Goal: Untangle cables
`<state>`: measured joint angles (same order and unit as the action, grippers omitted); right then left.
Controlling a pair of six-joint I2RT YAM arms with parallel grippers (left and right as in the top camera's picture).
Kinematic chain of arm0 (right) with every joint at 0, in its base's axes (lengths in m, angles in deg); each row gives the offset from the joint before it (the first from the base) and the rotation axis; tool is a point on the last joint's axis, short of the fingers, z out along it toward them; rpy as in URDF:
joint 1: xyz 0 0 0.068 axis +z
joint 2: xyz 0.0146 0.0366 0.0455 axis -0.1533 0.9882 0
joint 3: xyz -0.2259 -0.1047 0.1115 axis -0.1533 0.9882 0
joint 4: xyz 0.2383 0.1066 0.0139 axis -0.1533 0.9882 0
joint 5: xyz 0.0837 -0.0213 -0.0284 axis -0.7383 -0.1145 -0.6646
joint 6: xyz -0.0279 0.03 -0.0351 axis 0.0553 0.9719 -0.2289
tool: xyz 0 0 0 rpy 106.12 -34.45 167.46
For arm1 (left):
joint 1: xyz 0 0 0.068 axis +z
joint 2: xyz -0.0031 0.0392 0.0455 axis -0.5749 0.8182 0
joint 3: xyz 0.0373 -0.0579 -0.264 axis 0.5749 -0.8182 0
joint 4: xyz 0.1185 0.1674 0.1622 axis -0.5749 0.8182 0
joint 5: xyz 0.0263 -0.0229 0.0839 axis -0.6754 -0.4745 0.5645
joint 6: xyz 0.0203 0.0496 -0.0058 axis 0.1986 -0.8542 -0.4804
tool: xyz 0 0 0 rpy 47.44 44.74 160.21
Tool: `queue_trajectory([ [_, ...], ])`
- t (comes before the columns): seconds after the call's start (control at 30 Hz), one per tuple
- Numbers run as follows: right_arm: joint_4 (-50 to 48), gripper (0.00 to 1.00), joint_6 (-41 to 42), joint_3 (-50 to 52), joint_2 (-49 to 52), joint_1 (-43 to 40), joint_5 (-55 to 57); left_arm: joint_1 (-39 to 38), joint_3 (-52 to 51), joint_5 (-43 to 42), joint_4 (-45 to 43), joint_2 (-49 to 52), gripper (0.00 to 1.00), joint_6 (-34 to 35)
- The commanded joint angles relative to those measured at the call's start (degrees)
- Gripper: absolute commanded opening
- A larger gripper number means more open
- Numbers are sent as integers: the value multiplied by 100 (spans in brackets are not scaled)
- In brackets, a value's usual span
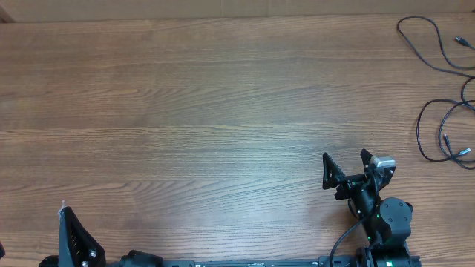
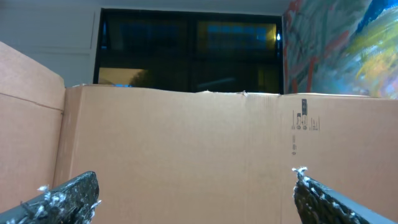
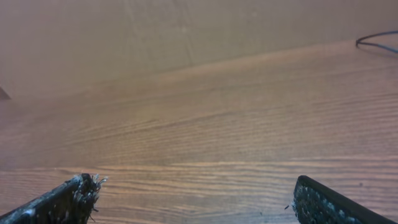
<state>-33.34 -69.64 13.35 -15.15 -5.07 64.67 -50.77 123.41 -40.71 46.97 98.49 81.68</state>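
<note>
several thin black cables point(image 1: 418, 132) lie in loose loops at the far right edge of the wooden table point(image 1: 185, 111), with small silvery plug tips point(image 1: 463, 151) among them; the exact count of cords is unclear. the right gripper point(image 1: 346, 157) sits near the table's front edge, well apart from them, jaws spread wide and holding nothing. the left gripper point(image 2: 196, 177), at the front left, is likewise wide open and empty, facing a cardboard wall point(image 2: 186, 137).
</note>
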Motion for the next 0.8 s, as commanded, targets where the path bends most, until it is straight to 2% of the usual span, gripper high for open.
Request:
queue_trajectory([
  [0.0,-17,100,-42,55,-278,4,37,-11,-26,-68,-7,-92,100,-42],
  [0.27,-17,100,-42,55,-955,2,37,-9,-26,-68,-4,-92,100,-24],
  [0.77,-20,100,-42,55,-968,-2,37,-11,-26,-70,-11,-111,100,-17],
])
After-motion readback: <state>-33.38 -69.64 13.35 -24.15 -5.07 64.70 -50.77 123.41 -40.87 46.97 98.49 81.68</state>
